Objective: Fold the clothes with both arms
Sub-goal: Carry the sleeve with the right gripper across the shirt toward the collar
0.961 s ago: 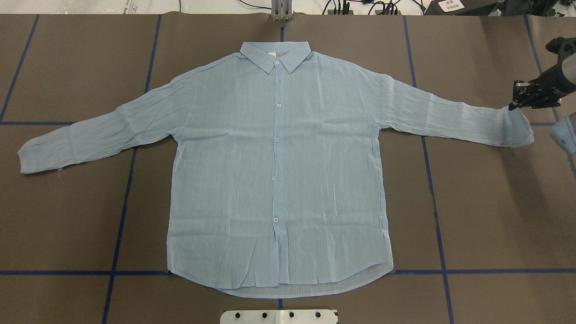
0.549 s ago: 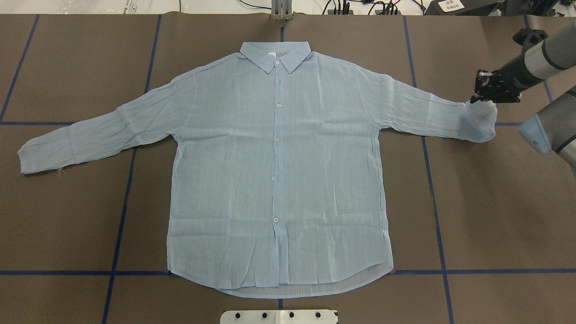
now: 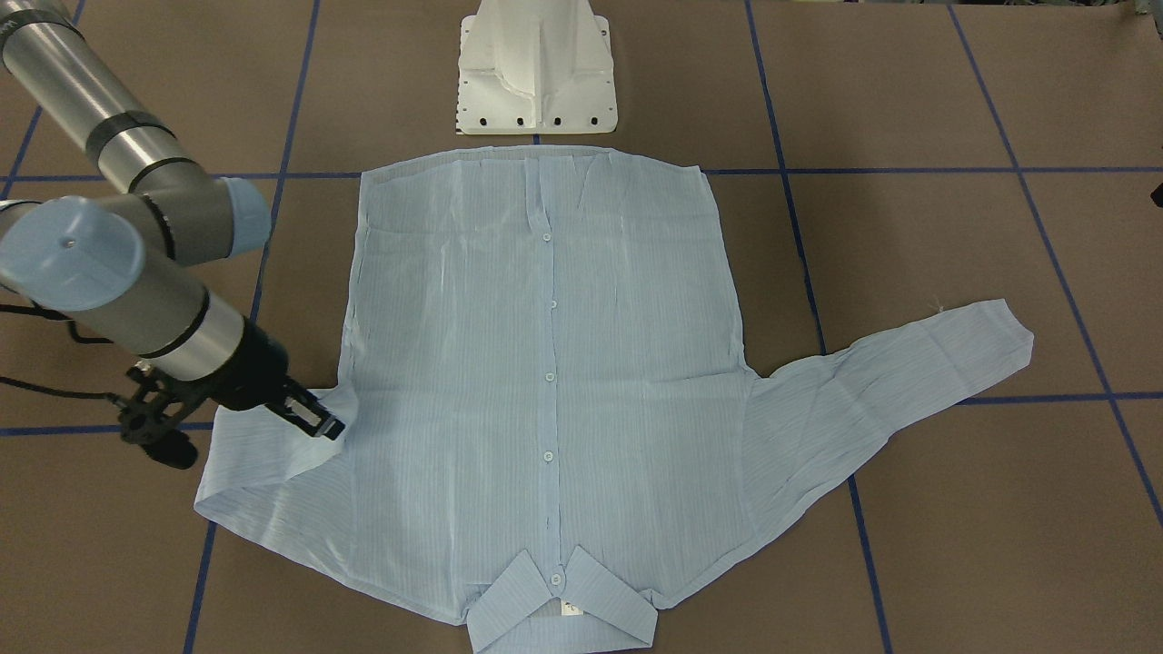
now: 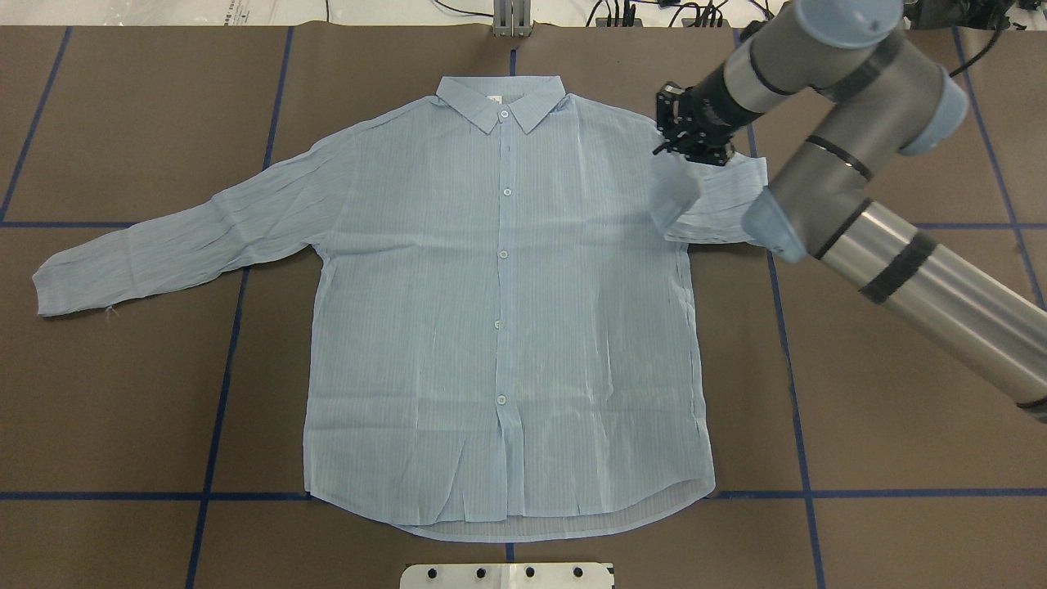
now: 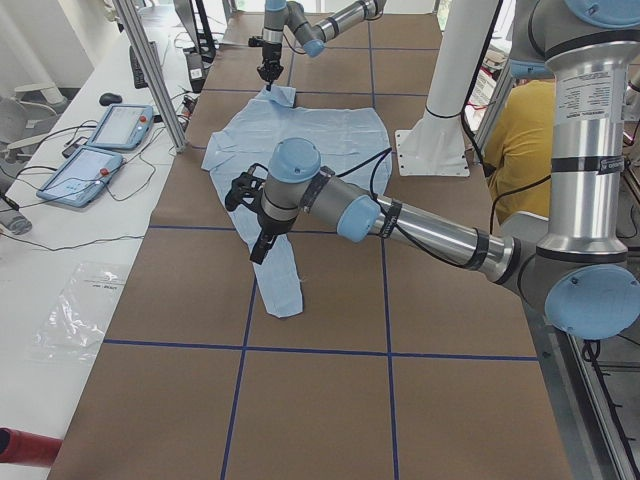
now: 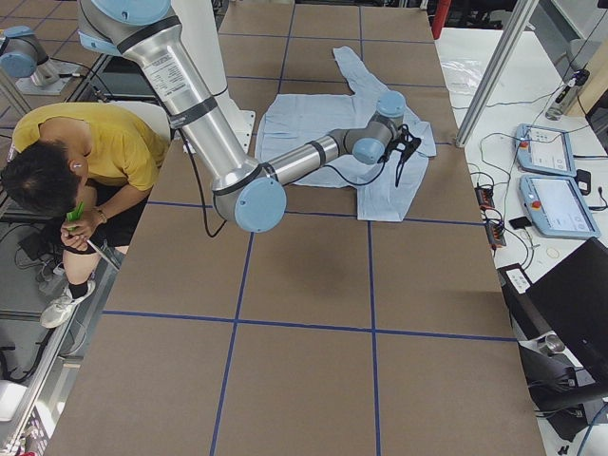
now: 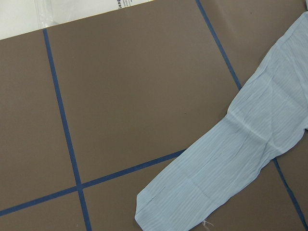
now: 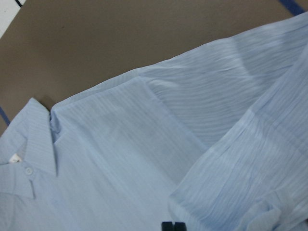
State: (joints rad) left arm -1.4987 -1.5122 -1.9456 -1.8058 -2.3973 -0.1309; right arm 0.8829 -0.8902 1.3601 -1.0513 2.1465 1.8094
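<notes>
The light-blue shirt [image 4: 499,311] lies flat and buttoned on the brown table, collar at the far side. My right gripper [image 4: 664,151] is shut on the right sleeve's cuff [image 4: 679,184] and holds it over the shirt's right shoulder, so this sleeve is doubled back on itself. The front-facing view shows the same gripper [image 3: 323,425] at the shirt's [image 3: 545,345] edge. The left sleeve [image 4: 164,245] lies stretched out flat. My left gripper [image 5: 258,240] shows only in the exterior left view, hanging over that sleeve; I cannot tell if it is open or shut.
The white pedestal base [image 3: 536,73] stands at the near edge by the shirt's hem. Blue tape lines [image 4: 221,384] cross the brown cover. A person in yellow [image 6: 95,142] crouches beside the robot. Control tablets [image 6: 551,171] lie on the side bench.
My right gripper has travelled left with the cuff, from the table's far right to over the shirt's right shoulder, folding the sleeve back. The shirt body and left sleeve have not moved.
</notes>
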